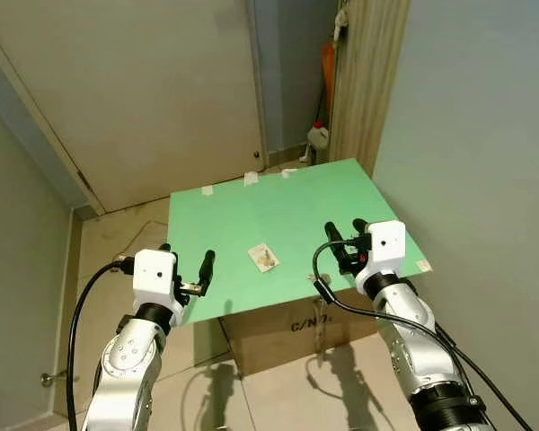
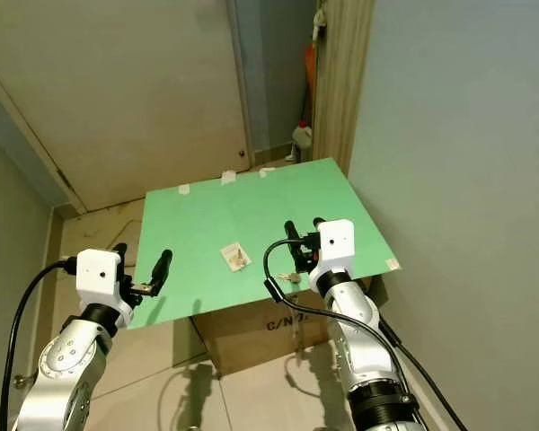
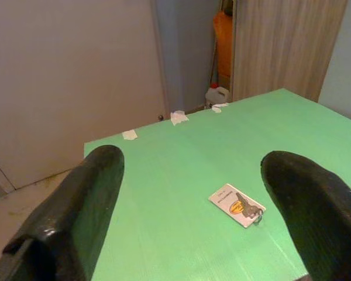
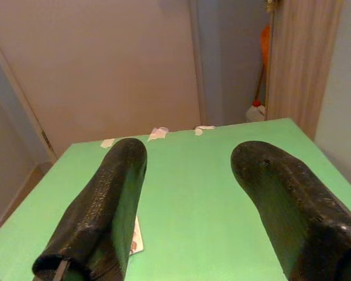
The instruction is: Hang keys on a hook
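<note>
A white key tag with keys [image 1: 264,258] lies flat on the green board [image 1: 287,202], near its front edge and about midway across. The same key tag [image 3: 237,205] sits ahead of my left fingers in the left wrist view. My left gripper [image 1: 188,261] hovers open at the board's front left corner. At the front right edge my right gripper [image 1: 345,235] is open too, with nothing between its fingers. A corner of the tag [image 4: 136,241] peeks out beside one right finger [image 4: 102,208].
The green board rests on a cardboard box [image 1: 292,328] standing on a tiled floor. A closed beige door [image 1: 135,90] is behind it, a wooden panel [image 1: 364,81] and a white bottle [image 1: 318,136] at the back right. A grey wall [image 1: 485,135] runs close along the right.
</note>
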{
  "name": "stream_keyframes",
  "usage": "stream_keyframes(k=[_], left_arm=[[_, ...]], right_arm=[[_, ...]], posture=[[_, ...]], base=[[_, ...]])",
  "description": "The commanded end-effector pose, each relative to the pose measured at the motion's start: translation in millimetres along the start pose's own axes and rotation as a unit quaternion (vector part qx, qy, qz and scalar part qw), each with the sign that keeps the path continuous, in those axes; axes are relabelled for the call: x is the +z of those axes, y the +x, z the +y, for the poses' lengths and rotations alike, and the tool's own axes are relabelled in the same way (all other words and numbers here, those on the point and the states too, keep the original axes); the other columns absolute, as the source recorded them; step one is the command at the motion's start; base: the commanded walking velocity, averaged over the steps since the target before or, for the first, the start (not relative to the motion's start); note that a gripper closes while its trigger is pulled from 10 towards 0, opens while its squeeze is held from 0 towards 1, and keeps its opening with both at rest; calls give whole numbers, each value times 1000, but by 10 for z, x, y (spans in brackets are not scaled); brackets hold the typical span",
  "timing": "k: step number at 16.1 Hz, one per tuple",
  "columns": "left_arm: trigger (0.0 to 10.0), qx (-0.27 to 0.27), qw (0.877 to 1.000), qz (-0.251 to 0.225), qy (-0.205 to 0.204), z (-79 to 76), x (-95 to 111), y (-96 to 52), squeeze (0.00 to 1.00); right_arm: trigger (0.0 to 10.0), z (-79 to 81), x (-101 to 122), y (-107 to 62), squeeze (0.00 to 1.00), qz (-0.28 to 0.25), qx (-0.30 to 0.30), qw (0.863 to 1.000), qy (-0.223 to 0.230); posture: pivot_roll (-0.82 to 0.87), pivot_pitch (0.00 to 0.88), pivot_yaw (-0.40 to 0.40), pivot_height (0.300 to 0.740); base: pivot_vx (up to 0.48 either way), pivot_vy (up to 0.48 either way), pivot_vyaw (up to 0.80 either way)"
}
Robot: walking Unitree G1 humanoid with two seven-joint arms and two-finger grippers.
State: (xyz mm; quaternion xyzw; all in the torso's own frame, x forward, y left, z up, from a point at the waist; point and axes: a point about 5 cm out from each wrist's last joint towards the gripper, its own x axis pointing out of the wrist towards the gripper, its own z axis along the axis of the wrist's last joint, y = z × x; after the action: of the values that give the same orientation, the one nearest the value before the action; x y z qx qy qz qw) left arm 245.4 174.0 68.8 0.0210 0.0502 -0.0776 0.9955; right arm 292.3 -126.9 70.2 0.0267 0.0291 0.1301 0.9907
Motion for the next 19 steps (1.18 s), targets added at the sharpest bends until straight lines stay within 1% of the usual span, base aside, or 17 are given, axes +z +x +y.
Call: stream_keyframes(k=[1, 3, 4, 6, 9, 15, 16, 17, 18, 19], left_arm=[[10000, 4, 1000, -7, 11, 45, 39, 19, 1000], [10000, -3, 999, -12, 33, 47, 51, 29, 1000], [10000, -4, 999, -11, 36, 47, 50, 28, 1000], [10000, -3, 1000, 2, 27, 23, -9, 21, 1000], [10000, -20, 999, 9, 44, -31, -38, 6, 1000], [10000, -17, 999, 12, 39, -29, -52, 27, 1000], [10000, -25, 999, 11, 36, -50, -49, 35, 969], [10000, -26, 999, 15, 39, -57, -51, 41, 0], [10000, -24, 998, 16, 47, -58, -45, 57, 0], [10000, -27, 998, 5, 57, -71, -7, 80, 0]], right_arm=[[10000, 48, 45, 19, 1000, -13, 12, 1000, 15], [10000, 76, 41, 26, 1000, -12, 22, 1000, 13], [10000, 77, 41, 26, 1000, -12, 23, 1000, 12], [10000, 75, 45, 30, 1000, -15, 23, 1000, 6], [10000, 62, 34, 34, 1000, -14, 17, 1000, 7], [10000, 16, 23, 44, 1000, -14, 2, 1000, 6], [10000, 11, 29, 48, 1000, -13, 0, 1000, -4], [10000, 12, 33, 52, 1000, -13, 0, 1000, -14], [10000, 30, 41, 61, 0, -16, 8, 1000, -11], [10000, 48, 48, 71, 0, -20, 12, 1000, -21]], posture=[[-141, 0, 124, 740], [-136, 0, 117, 740], [-136, 0, 117, 740], [-134, 0, 113, 740], [-129, 0, 112, 740], [-132, 0, 114, 740], [-131, 0, 115, 740], [-132, 0, 114, 740], [-130, 0, 114, 740], [-130, 0, 114, 740]], base=[[0, 0, 0], [0, 0, 0], [0, 0, 0], [0, 0, 0], [0, 0, 0], [0, 0, 0], [0, 0, 0], [0, 0, 0], [0, 0, 0], [435, 0, 0]])
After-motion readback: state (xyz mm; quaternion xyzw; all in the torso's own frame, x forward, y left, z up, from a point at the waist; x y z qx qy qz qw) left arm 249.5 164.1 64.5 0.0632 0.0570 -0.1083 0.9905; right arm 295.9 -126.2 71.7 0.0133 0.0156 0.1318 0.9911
